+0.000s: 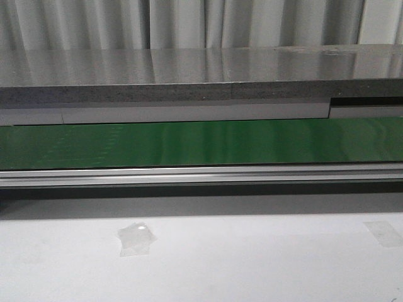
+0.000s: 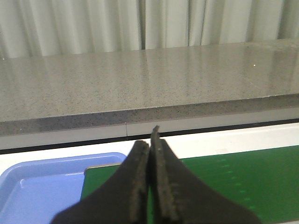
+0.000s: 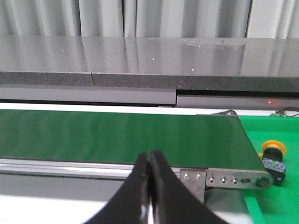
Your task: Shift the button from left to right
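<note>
Front view: neither arm in frame, just the green conveyor belt running left to right across the middle, its aluminium rail along the near edge, a grey speckled counter behind it and pale curtains at the far back. Near side is a white table with a crumpled clear tape patch left of centre and another tape piece at the right edge. No button visible in this view. Left wrist view: left gripper has its black fingers pressed together, nothing between them, over the belt's left end; a light blue tray sits just beside the green belt, what shows of it bare. Right wrist view: right gripper also with fingers closed tip to tip, holding nothing, near side of the belt by the rail. The button with yellow cap and black body lies off the belt's right end, on a bright green surface, just beyond the metal end bracket with its screws; whether it touches the bracket is unclear. It lies on its side, cap towards the top of the picture. Well apart from both grippers.
</note>
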Motion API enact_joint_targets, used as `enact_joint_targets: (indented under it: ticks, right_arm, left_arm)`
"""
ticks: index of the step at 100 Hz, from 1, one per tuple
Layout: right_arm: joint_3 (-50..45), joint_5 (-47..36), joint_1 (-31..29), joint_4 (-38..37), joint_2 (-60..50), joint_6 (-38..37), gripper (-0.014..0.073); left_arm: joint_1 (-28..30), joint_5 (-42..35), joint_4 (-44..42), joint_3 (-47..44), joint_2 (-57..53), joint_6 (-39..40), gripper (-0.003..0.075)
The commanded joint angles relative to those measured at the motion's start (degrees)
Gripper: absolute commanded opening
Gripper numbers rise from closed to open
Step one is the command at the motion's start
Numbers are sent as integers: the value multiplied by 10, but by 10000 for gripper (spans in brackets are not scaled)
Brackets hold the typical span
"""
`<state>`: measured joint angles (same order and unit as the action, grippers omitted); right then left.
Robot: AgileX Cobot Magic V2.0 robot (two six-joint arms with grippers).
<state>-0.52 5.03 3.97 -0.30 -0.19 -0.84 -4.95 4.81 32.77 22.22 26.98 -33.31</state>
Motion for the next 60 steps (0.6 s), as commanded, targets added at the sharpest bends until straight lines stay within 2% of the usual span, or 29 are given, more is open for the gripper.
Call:
enact_joint_targets:
  ticks: [1,60]
  right_arm:
    - [-3,-54,0,-5,-16,0,-68]
    - [-2,-41,0,-4,-15,0,-68]
  left_arm:
    - [-4,-40,7,17,3,1,-20]
    - [-4,-40,7,17,3,1,-20]
